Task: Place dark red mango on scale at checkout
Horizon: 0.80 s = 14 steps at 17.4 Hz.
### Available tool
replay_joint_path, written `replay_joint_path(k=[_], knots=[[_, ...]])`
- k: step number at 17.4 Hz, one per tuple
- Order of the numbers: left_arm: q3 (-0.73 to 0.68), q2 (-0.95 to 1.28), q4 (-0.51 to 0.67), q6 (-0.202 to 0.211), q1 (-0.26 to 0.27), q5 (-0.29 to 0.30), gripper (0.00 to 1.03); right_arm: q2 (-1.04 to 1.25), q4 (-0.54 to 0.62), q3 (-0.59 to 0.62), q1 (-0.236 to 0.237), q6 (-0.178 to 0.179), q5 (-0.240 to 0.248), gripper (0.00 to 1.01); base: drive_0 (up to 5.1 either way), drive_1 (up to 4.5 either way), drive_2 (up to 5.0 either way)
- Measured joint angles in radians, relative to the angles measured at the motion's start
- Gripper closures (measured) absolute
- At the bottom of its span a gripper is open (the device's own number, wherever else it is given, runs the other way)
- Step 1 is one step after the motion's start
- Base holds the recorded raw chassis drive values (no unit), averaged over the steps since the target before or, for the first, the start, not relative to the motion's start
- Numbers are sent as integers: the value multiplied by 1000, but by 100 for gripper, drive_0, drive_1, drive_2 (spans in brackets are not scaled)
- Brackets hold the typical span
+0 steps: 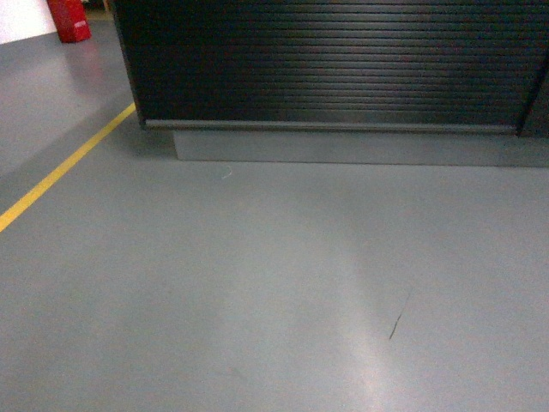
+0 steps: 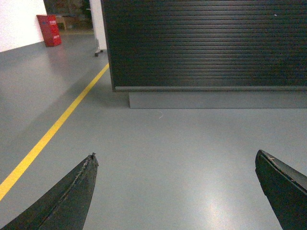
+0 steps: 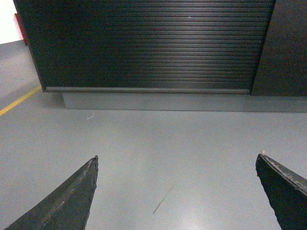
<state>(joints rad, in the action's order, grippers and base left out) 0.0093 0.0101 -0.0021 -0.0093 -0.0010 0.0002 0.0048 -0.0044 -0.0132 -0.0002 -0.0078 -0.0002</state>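
Both claws, left (image 2: 175, 191) & right (image 3: 176, 191), spread wide, facing checkout (image 1: 326, 60).

There is one checkout (image 1: 334, 64), a big dark counter with a ribbed front. It has one grey base (image 1: 343, 146) under it. One yellow line (image 1: 64, 167) runs along the grey floor (image 1: 257, 283). One red box (image 1: 69, 19) stands far off by the wall. One thin dark mark (image 1: 396, 324) is on the floor. Two grippers show, one left gripper (image 2: 175, 160) and one right gripper (image 3: 176, 160), each with two dark fingers spread wide apart.
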Motion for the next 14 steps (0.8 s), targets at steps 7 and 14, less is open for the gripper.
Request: replay_joint_path(k=[7,14], knots=[[0,0,-2,0,0,0,5,0,-2,0,0,0,0,3,-4,425,-432],[0,0,-4,0,0,-1,5,0,-2,0,0,0,0,3,0,426,-425]])
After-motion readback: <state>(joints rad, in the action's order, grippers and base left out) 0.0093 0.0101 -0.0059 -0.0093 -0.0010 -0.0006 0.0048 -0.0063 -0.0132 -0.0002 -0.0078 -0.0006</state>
